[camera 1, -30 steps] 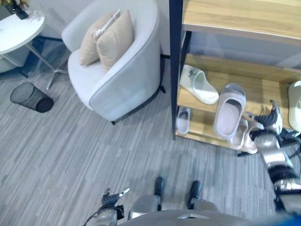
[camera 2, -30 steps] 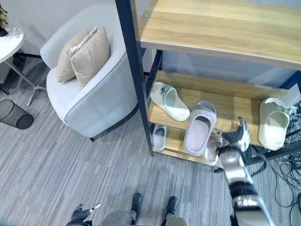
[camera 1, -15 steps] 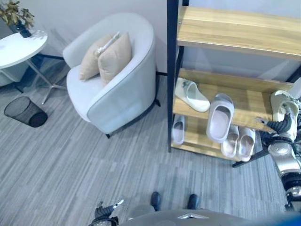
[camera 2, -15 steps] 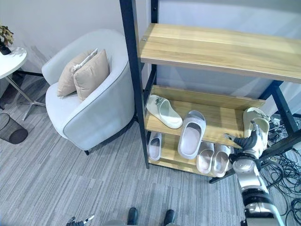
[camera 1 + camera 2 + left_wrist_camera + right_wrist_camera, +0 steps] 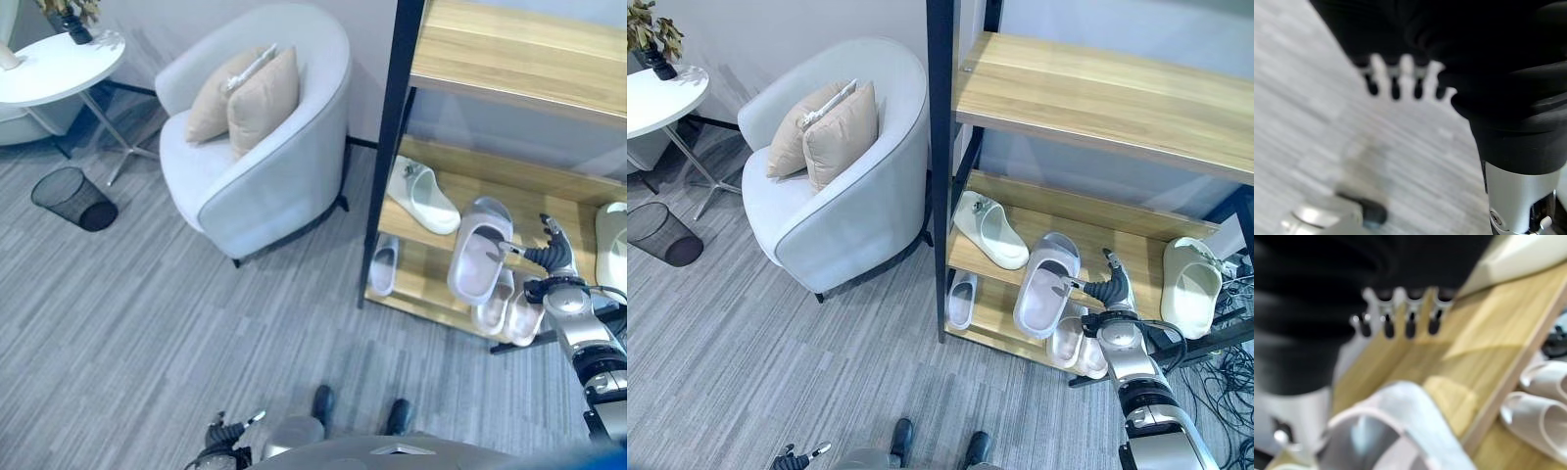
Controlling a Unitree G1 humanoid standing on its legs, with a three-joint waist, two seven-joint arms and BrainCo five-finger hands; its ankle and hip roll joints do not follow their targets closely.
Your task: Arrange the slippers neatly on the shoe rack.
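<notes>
Right hand [image 5: 1109, 287], fingers spread and holding nothing, beside the pale lilac slipper [image 5: 1046, 285] that overhangs the shoe rack's [image 5: 1097, 220] middle shelf edge, long axis pointing outward, slipper to the hand's left

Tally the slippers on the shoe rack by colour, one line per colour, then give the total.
White slippers: 2, both on the middle shelf
Lilac slippers: 2, one overhanging the middle shelf's edge, one on the bottom shelf
Pale pink slippers: 2, a pair on the bottom shelf
Total: 6
</notes>
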